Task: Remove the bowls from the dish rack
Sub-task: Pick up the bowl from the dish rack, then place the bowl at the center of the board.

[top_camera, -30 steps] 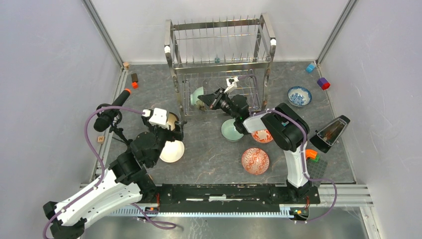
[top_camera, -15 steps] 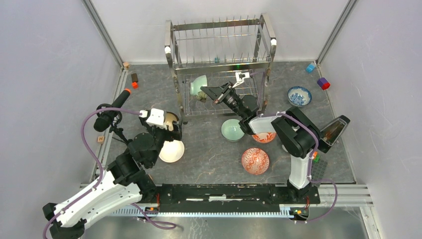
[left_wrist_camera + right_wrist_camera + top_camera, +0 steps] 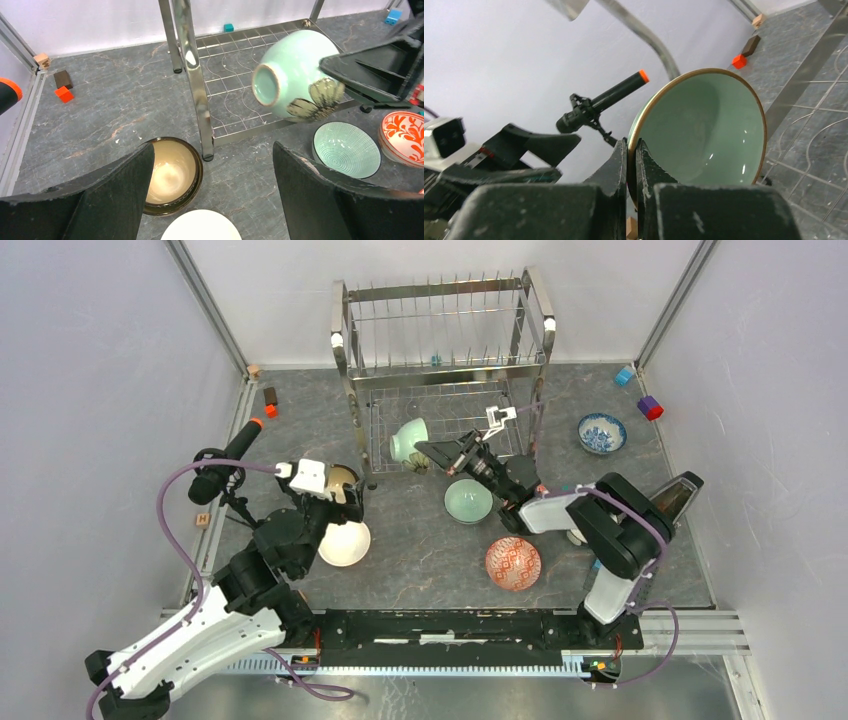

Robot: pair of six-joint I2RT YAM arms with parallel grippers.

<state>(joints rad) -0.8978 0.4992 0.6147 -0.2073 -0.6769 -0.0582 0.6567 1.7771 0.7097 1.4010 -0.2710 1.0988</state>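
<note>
The dish rack (image 3: 440, 360) stands at the back; no bowl shows on its tiers. My right gripper (image 3: 428, 450) is shut on the rim of a pale green bowl (image 3: 408, 438), held on its side over the lower tier's front edge. The right wrist view shows the fingers (image 3: 644, 165) pinching that rim (image 3: 704, 130). My left gripper (image 3: 212, 190) hangs open above a dark brown bowl (image 3: 172, 175) and a white bowl (image 3: 200, 227), holding nothing. On the table lie another pale green bowl (image 3: 467, 501), a red-orange bowl (image 3: 513, 563) and a blue-and-white bowl (image 3: 602, 433).
A second red-orange bowl (image 3: 405, 137) sits beside the ribbed green one, under my right arm. A black tool with an orange tip (image 3: 228, 460) lies at the left. Small blocks (image 3: 650, 407) sit at the back right and back left (image 3: 270, 402). A dark wedge-shaped object (image 3: 670, 505) stands at the right.
My right arm has swung rightward and drawn the pale green bowl from inside the lower tier toward the rack's front edge. The left arm has barely moved.
</note>
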